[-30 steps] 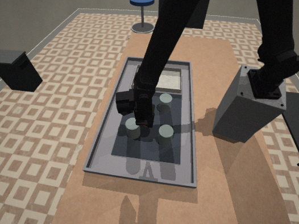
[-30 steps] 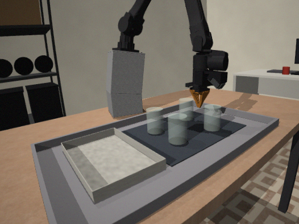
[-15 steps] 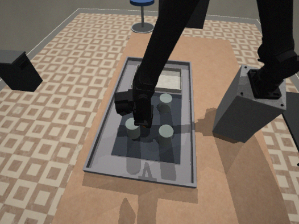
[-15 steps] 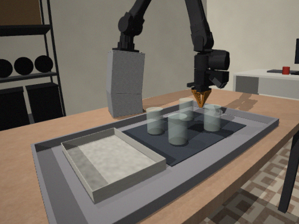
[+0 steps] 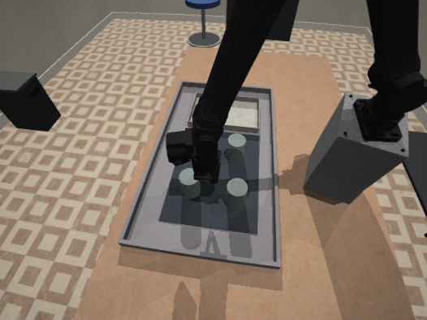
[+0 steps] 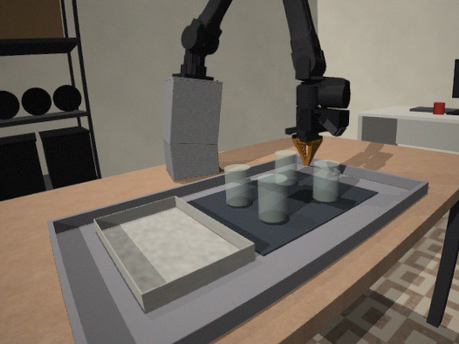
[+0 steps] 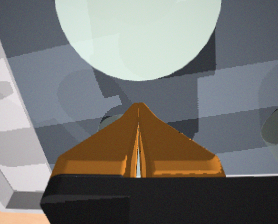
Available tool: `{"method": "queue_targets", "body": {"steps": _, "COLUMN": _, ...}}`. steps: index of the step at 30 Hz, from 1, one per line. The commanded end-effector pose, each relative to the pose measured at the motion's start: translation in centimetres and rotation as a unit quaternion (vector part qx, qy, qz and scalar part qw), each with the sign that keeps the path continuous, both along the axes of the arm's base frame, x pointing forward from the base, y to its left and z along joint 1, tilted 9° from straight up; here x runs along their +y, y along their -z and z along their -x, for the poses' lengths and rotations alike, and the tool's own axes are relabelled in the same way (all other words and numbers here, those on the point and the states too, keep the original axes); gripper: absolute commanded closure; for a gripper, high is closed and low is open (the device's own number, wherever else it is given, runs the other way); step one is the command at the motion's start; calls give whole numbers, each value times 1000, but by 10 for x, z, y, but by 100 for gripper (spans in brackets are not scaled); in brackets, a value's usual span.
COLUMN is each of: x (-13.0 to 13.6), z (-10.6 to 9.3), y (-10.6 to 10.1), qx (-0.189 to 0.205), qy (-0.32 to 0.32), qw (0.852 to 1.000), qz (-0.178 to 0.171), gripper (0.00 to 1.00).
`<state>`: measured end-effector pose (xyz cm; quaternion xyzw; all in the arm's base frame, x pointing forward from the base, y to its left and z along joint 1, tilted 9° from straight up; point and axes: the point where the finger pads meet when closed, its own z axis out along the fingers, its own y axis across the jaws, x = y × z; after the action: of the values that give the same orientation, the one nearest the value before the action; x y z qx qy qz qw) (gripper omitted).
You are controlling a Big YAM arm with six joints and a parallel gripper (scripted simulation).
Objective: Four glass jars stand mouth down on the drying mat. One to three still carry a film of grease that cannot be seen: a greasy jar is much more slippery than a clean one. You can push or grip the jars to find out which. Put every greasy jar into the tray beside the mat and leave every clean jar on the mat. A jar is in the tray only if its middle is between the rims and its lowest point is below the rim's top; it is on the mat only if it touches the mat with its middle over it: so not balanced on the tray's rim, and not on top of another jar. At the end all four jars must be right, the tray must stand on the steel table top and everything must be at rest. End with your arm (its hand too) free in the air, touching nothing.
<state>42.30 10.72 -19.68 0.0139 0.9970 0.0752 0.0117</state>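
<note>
Four clear glass jars stand mouth down on the dark mat: two nearer the tray and two farther from it. In the top view I see three of them; the arm hides the fourth. My gripper is shut and empty, pointing down. Its orange tips are in the gap between the two far jars, at about the height of their tops. In the wrist view the shut fingers point at a large jar top just ahead.
The pale tray stands empty beside the mat, inside the rimmed steel table top. The arm's grey pedestal stands behind the jars. A shelf rack is at the left of the room.
</note>
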Motion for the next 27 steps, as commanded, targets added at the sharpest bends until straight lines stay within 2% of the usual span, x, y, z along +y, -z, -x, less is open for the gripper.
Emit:
{"method": "queue_targets", "body": {"steps": 1, "x": 6, "z": -6, "y": -3, "qx": -11, "qy": -1, "qw": 1000, "qz": -1, "gripper": 100}}
{"method": "queue_targets", "body": {"steps": 27, "x": 6, "z": -9, "y": -3, "qx": -11, "qy": -1, "qw": 1000, "qz": -1, "gripper": 100}}
